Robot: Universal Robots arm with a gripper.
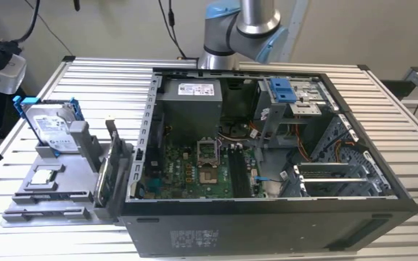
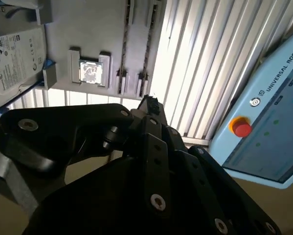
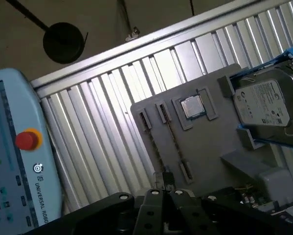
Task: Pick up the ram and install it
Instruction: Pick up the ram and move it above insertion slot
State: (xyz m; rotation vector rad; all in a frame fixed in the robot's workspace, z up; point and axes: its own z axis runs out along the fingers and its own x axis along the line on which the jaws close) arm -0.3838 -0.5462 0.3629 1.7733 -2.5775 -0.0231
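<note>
Parts holder [image 1: 45, 211] beside computer case [image 1: 267, 231]

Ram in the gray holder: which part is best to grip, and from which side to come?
Grip the ram near the middle of its long upper edge, pinching across its two flat faces and coming from straight above. It seems to stand on edge in a narrow slot of the gray holder, so only that edge is free.

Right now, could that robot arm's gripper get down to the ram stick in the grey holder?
Probably yes. In the first wrist view the gripper hangs above the grey holder, where the ram stands on edge with nothing over it. The hard drive stands off to one side, apart from it.
</note>
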